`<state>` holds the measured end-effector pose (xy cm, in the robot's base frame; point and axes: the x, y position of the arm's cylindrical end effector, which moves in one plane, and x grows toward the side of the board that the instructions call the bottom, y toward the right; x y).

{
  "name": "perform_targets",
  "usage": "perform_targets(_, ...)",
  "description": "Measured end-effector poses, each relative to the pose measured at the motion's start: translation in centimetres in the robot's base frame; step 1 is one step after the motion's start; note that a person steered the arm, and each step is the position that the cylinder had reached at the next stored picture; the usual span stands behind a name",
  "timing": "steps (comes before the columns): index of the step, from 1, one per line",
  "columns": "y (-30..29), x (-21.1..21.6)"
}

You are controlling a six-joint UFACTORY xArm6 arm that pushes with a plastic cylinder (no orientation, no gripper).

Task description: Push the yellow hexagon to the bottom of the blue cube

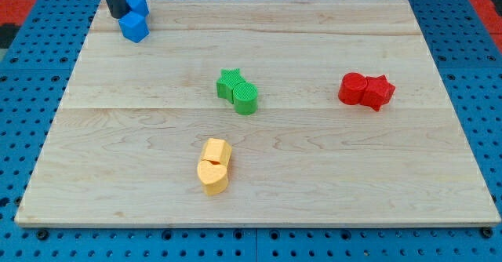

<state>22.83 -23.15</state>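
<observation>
The yellow hexagon [215, 151] lies below the board's middle, touching a yellow heart-shaped block [212, 176] on its lower side. The blue cube [134, 27] sits at the board's top left corner, with a second blue block [139, 5] just above it. My tip [118, 16] rests at the top left, touching or nearly touching the left side of the two blue blocks. It is far from the yellow hexagon, which lies well down and to the right.
A green star [229, 82] and a rounded green block [246, 99] touch each other near the middle. Two red blocks [366, 90] sit together at the right. The wooden board [329, 183] lies on a blue pegboard surface.
</observation>
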Motion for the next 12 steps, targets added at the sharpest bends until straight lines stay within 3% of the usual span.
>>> perform_targets(2, 1.9, -0.8)
perform_targets(3, -2.2, 2.1)
perform_targets(4, -3.3, 9.0)
perform_targets(5, 4.7, 18.0)
perform_targets(6, 15.9, 21.0)
perform_targets(8, 23.6, 30.1)
perform_targets(9, 25.4, 31.6)
perform_targets(12, 8.2, 30.7)
